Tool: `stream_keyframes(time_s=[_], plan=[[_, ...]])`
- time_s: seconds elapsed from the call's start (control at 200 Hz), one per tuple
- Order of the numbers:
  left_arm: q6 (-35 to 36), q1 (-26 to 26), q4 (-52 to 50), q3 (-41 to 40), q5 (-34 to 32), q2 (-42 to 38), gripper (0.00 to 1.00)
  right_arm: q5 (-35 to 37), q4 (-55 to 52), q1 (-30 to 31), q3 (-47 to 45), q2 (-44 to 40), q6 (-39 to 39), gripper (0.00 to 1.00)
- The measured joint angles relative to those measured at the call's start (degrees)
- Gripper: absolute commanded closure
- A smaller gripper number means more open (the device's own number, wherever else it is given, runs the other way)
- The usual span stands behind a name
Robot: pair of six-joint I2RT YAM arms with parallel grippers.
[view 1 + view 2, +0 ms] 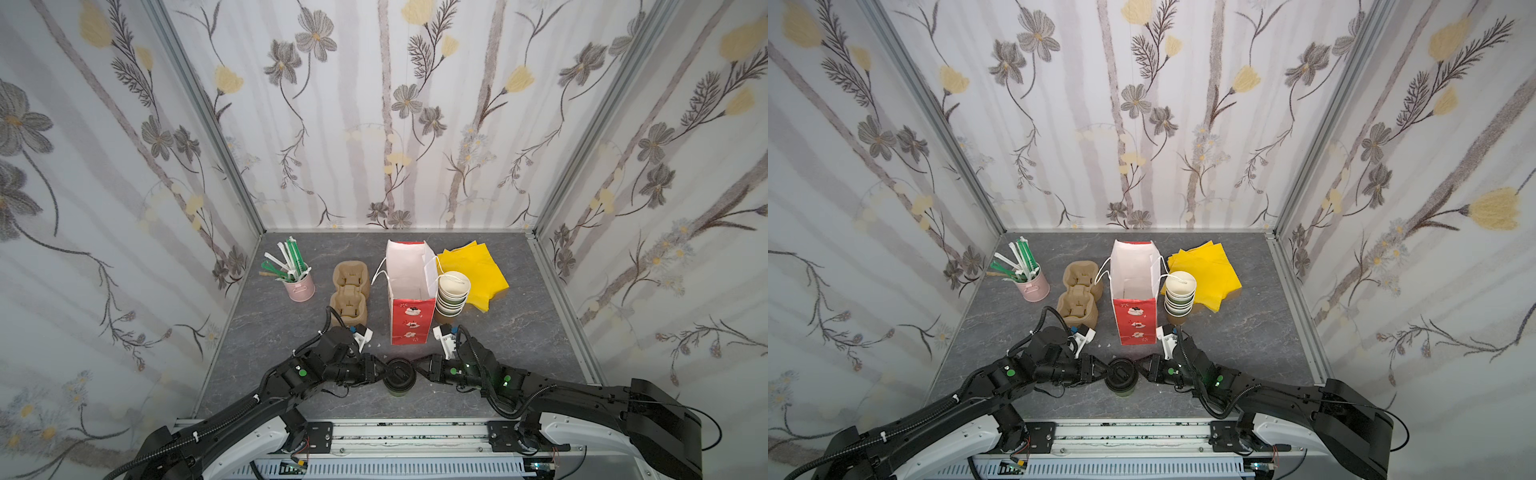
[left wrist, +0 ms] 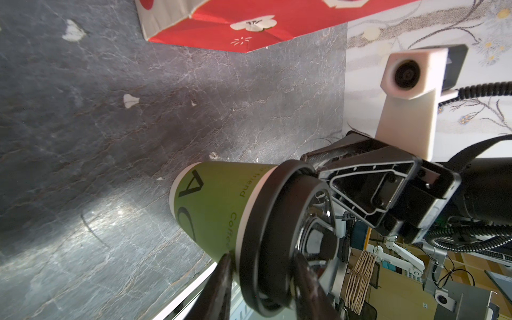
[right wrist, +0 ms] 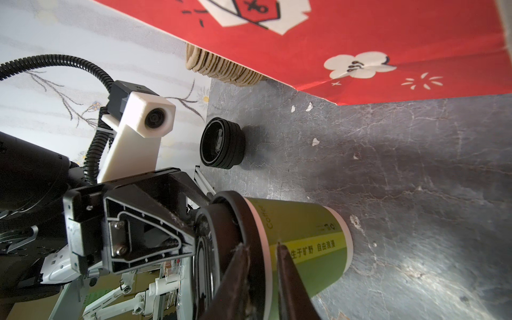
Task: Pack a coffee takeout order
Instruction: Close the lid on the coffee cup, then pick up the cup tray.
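Observation:
A green paper cup with a black lid [image 1: 400, 375] [image 1: 1120, 375] stands upright near the table's front edge, in front of the red white-lined bag [image 1: 409, 320]. My left gripper [image 1: 380, 368] [image 2: 263, 257] comes in from the left. It is shut on the lid's rim, one finger on the lid top and one under the rim against the cup wall [image 2: 210, 205]. My right gripper [image 1: 419, 370] [image 3: 261, 245] pinches the opposite rim the same way. The tan carrier [image 1: 350, 297] lies left of the bag, yellow napkins [image 1: 478, 270] right of it, green straws [image 1: 297, 253] at back left.
The straws stand in a pink bucket [image 1: 300, 289]. A stack of empty paper cups [image 1: 452, 295] leans beside the bag's right side. A small stack of black lids [image 3: 221, 146] sits on the table beyond the left arm. Floral walls close in three sides.

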Motion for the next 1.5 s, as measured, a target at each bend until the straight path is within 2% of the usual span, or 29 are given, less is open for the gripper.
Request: stream_keyframes(time_s=[0.115,0.33,0.46,0.669,0.874,1.009,1.129,1.274,1.349,1.504], plan=[[0.0,0.0,0.0,0.0,0.0,-0.3,0.64,0.5,-2.0,0.0,0.6,-1.4,0.0,0.69],[0.0,0.0,0.1,0.0,-0.1,-0.5,0.61,1.3,-13.5,0.1,5.3,-8.4,-2.3,0.50],[0.0,0.0,-0.3,0.0,-0.6,-0.6,0.52,4.1,-16.7,0.2,6.4,-12.9,-3.9,0.46],[0.0,0.0,-2.9,0.9,-3.0,-2.8,0.32,9.2,-21.0,0.1,5.1,-19.3,-4.9,0.44],[0.3,0.0,-4.4,3.7,-6.3,-6.1,0.30,11.1,-24.2,0.0,3.9,-23.3,-5.1,0.42],[1.5,0.0,-4.6,7.3,-11.2,-9.4,0.30,12.7,-26.2,0.0,3.9,-26.5,-6.2,0.40],[3.1,0.0,-4.8,9.3,-19.4,-12.2,0.31,14.7,-29.9,0.0,5.3,-29.4,-8.5,0.38],[5.0,0.0,-5.5,10.4,-30.9,-16.3,0.31,17.7,-36.2,-0.1,11.6,-32.2,-14.1,0.38],[6.2,0.0,-5.6,10.5,-36.8,-19.0,0.28,19.8,-40.2,-0.1,15.3,-33.6,-17.2,0.38],[6.6,0.1,-6.1,10.7,-45.8,-22.3,0.24,24.7,-47.2,-0.2,22.1,-35.1,-22.4,0.39]])
